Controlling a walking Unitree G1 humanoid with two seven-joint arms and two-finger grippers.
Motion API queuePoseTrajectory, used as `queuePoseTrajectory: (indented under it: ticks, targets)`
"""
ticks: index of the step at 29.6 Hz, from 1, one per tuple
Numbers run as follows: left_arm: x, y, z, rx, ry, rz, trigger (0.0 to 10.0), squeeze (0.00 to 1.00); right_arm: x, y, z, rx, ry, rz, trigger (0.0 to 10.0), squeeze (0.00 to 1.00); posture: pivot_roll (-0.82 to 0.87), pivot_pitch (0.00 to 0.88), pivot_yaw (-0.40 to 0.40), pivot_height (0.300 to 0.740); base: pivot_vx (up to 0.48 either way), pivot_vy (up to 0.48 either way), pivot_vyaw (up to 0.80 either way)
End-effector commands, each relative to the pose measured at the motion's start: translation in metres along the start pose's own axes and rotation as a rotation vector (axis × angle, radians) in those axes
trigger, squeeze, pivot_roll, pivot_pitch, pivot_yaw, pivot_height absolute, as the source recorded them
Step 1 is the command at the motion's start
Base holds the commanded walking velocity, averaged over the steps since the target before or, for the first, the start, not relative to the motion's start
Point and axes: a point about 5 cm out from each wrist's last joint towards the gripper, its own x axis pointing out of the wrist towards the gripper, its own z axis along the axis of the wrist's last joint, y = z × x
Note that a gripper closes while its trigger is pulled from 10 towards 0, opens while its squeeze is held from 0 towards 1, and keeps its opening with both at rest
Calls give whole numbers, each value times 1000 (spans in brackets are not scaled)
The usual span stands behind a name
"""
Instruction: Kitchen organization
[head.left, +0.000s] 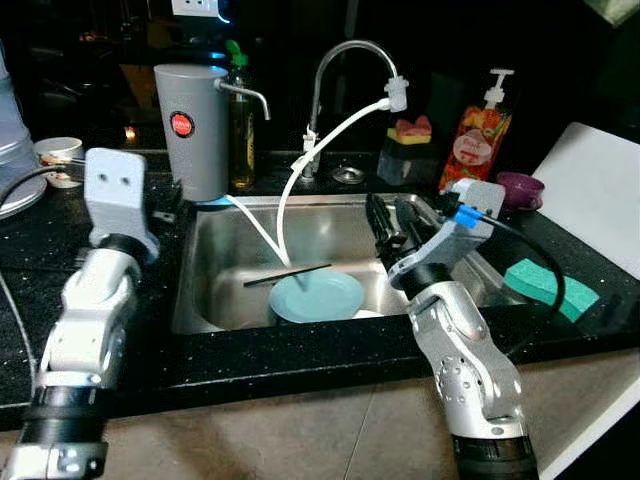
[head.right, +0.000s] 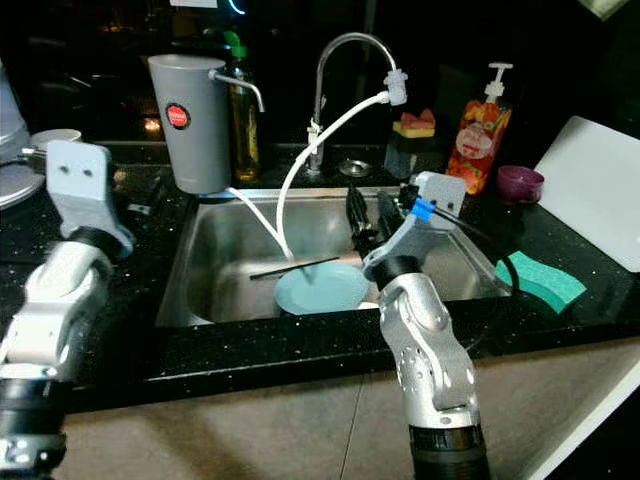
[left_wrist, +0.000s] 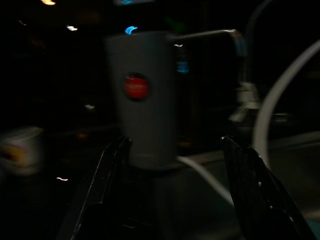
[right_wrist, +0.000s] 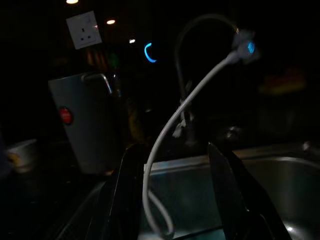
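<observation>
A light blue plate (head.left: 318, 297) lies in the steel sink (head.left: 215, 270) with a thin black stick (head.left: 285, 274) across its far edge. A white hose (head.left: 300, 170) runs from the faucet (head.left: 335, 60) down into the basin. My right gripper (head.left: 392, 215) hovers over the sink's right side, above and right of the plate, open with nothing between its fingers (right_wrist: 132, 170). My left gripper (left_wrist: 175, 145) is held over the counter left of the sink, open, facing the grey water dispenser (left_wrist: 142, 100) with its red button.
The grey dispenser (head.left: 190, 130) and an oil bottle (head.left: 241, 130) stand behind the sink's left corner. A soap pump bottle (head.left: 478, 135), purple bowl (head.left: 520, 188), green sponge (head.left: 550, 285) and white board (head.left: 600, 195) sit on the right. A cup (head.left: 60, 155) stands far left.
</observation>
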Motion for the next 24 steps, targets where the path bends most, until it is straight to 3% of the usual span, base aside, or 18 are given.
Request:
queuePoseTrajectory:
  ticks: [1,5,8,24]
  targets:
    - [-3,-12,-3,-53,38,-55,10000,0,-3,-2,0,-23,-4,-23,10000,0,35,64,-76,740,0,0,0]
    - [-4,-20,-2,-107,36,-91,10000,0,-4,-6,0,-28,-2,-40,10000,0,33,65,-75,740,0,0,0]
    - [-4,-37,3,-165,13,-161,10000,0,-5,-15,0,-57,-1,-83,10000,0,28,64,-70,740,0,0,0]
    - [-5,-67,10,-150,-12,-272,10000,0,-8,-28,0,-141,-18,-169,10000,0,16,59,-57,740,0,0,0]
